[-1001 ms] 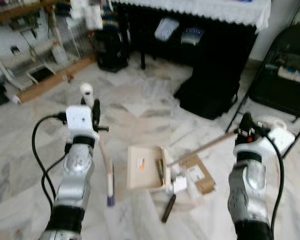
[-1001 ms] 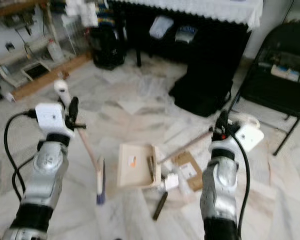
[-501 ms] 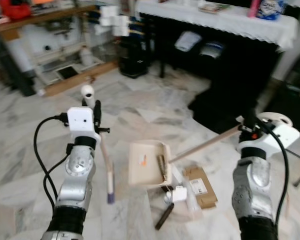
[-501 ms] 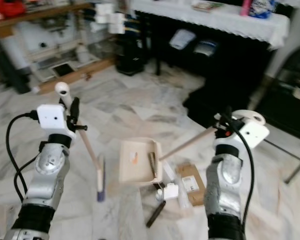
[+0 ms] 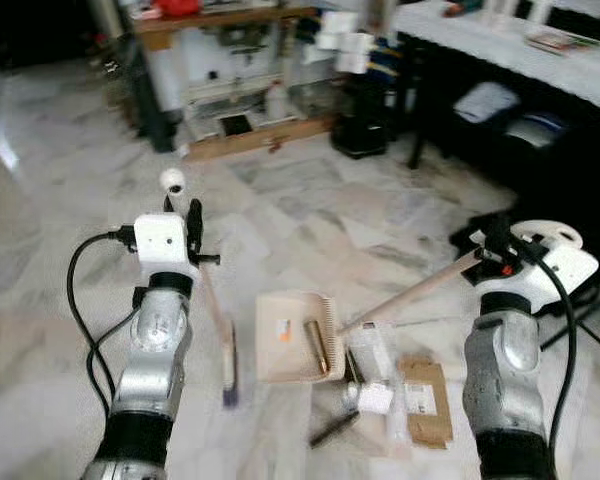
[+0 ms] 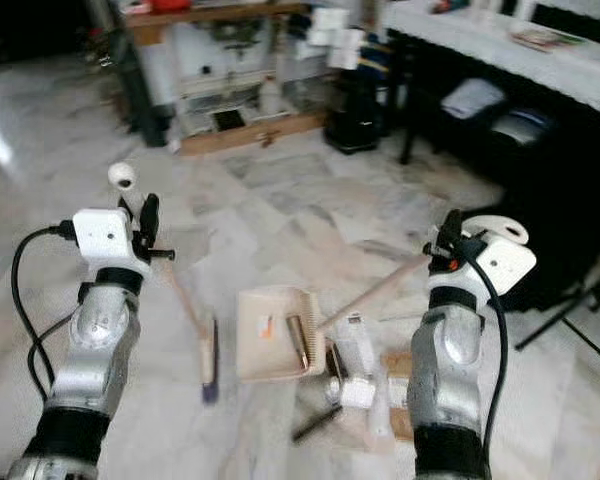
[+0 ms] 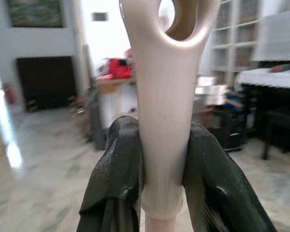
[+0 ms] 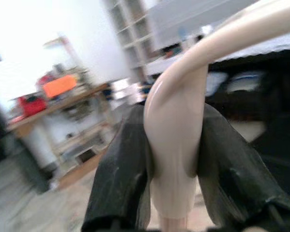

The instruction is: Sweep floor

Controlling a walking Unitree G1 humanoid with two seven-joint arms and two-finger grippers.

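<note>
- left gripper (image 7: 159,169) clenched on cream plastic broom handle (image 7: 162,111); brush head (image 5: 229,372) on white marble floor (image 5: 70,300), 9 o'clock of beige dustpan (image 5: 285,340).
- right gripper (image 8: 176,164) clenched on cream long dustpan handle (image 5: 410,295); cardboard scraps (image 5: 425,400) at the pan's 4 o'clock.

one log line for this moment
left hand: shut on broom | right hand: shut on dustpan handle | litter beside dustpan

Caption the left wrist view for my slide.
Two black fingers clamp the broom's beige handle.
</note>
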